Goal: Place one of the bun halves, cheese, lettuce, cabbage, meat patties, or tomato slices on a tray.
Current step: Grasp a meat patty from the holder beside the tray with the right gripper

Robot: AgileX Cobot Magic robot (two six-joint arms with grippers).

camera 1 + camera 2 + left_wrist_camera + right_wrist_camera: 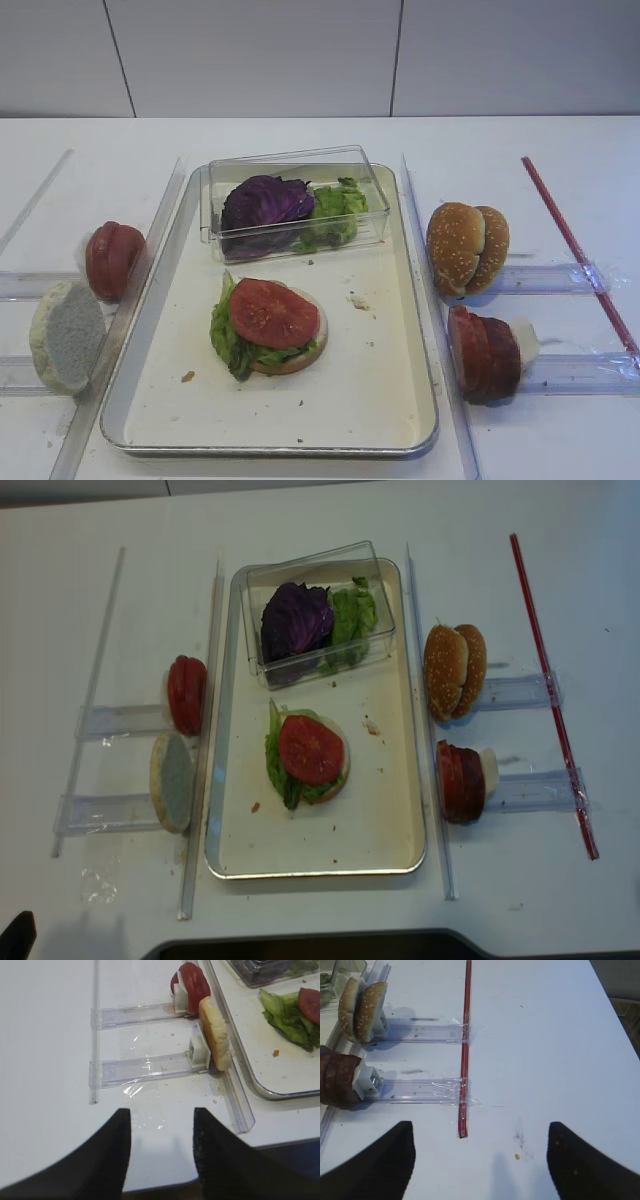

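Hovering over bare table, my right gripper [480, 1160] gapes wide, holding nothing — my left gripper [162, 1155], also empty, is only partly open. On the tray [400, 400] I see a bun half [300, 358] under lettuce [228, 335] and a tomato slice [272, 312].

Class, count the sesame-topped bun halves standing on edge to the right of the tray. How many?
2: both bun halves stand together on the upper clear rail right of the tray. More bun pieces lie elsewhere.

Clear plastic box [296, 200] — red rod [578, 250] — white table [560, 430]
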